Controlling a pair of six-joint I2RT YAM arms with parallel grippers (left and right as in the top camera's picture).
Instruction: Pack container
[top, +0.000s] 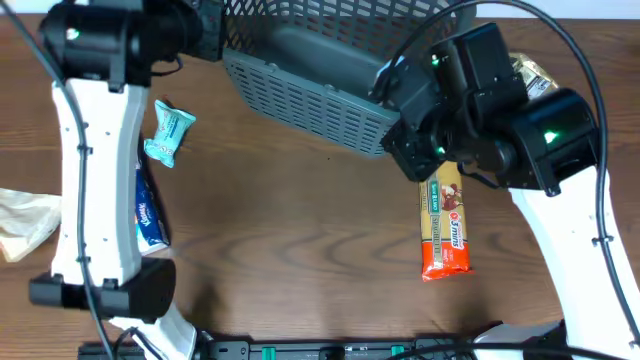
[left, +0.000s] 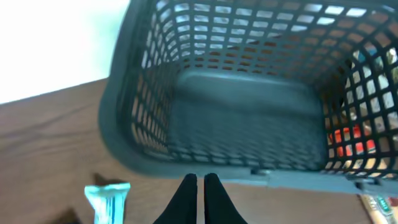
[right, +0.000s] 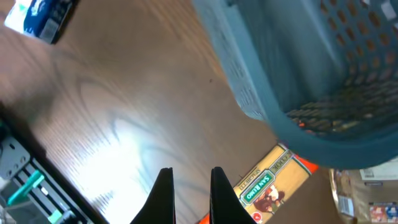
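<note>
Weighing up the container (top: 300, 95) first: large dark grey basket with slotted lattice walls, solid floor and thick rim. Standing askew on the wooden table (top: 300, 250) between the two arms. Empty down to the floor, going by the left wrist view. Probably light for its bulk, stiff at rim and corners, a little springy across the lattice panels. Smooth plastic, so likely to slide or swivel on the wood if nudged. Not fragile. Best taken by the thick rim, pinched over the top edge close to a corner, rather than by hooking a fingertip into the narrow slots. Probably better steadied than lifted, given a job of filling it where it stands.

Left gripper (left: 200, 180) just outside the container's left rim, looking in over it, fingers pressed together with nothing between. Right gripper (right: 188, 174) just off the container's near-right corner, apart from it, fingers a little way apart and holding nothing.

Around the container:
- teal packet (top: 168, 132) near its left side
- blue packet (top: 148, 210) further out beyond that
- orange biscuit packet (top: 445, 230) flat in front of the near-right corner, just past the right gripper
- gold packet (top: 530, 72) to its right, partly hidden by the arm
- crumpled pale bag (top: 25, 222) well out to the left

All film wraps by the look, so probably light, crinkly and crushable. Safest gripped gently across the narrow middle. Nothing packed yet.
</note>
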